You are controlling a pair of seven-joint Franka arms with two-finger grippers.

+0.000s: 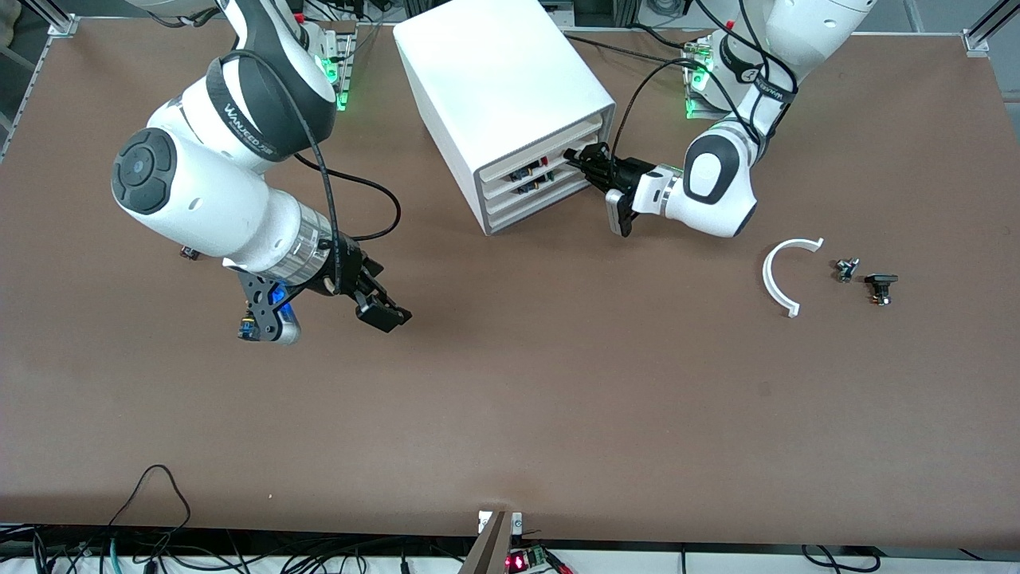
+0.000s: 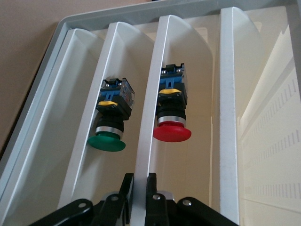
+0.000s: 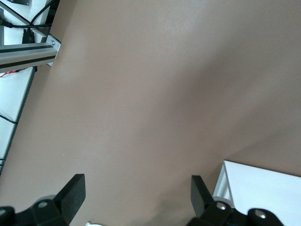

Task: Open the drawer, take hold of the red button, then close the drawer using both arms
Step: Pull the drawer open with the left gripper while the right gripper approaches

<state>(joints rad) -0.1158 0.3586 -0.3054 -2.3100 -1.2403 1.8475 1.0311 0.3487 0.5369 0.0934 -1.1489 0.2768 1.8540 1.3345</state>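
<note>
The right hand (image 1: pixel 382 309) hovers over bare table (image 1: pixel 510 399), fingers apart. Farther off, the left hand (image 2: pixel 137 188) is pinched on the drawer (image 2: pixel 150 108) front. Inside sits one red button (image 2: pixel 171 117), hard, light plastic; I'd grab its body. One green button (image 2: pixel 107 140) sits below. Four drawers total.

The right gripper (image 3: pixel 136 197) hangs over bare brown counter (image 3: pixel 155 94), its jaws spread wide. A white cabinet corner (image 3: pixel 263 186) shows beside one jaw; an aluminium frame rail (image 3: pixel 28 52) edges the counter.
</note>
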